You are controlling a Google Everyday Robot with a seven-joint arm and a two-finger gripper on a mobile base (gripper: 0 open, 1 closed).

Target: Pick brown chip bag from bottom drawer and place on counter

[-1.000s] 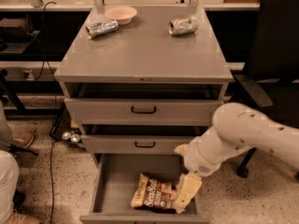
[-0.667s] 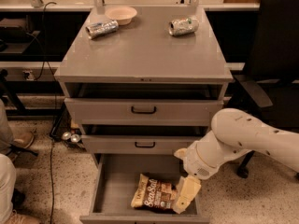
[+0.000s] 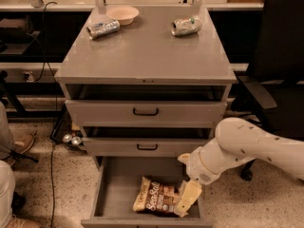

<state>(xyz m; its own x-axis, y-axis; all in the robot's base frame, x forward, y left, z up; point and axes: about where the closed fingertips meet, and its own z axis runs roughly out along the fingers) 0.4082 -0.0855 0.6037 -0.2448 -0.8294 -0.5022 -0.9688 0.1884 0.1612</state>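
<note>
Hovering in the bottom drawer (image 3: pixel 118 184), gripper (image 3: pixel 188 199) is set at the right end of the brown chip bag (image 3: pixel 154 198) | bag laid flat on drawer floor | gripper open, not holding the bag | risk: slick edge pinched thinly, bag dropped short of the counter (image 3: pixel 147 51).

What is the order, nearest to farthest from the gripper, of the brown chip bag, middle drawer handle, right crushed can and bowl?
The gripper is down in the bottom drawer.
1. the brown chip bag, beside it in that drawer.
2. the middle drawer handle, above, leftward.
3. the right crushed can, back right of the counter.
4. the bowl, back left.
</note>
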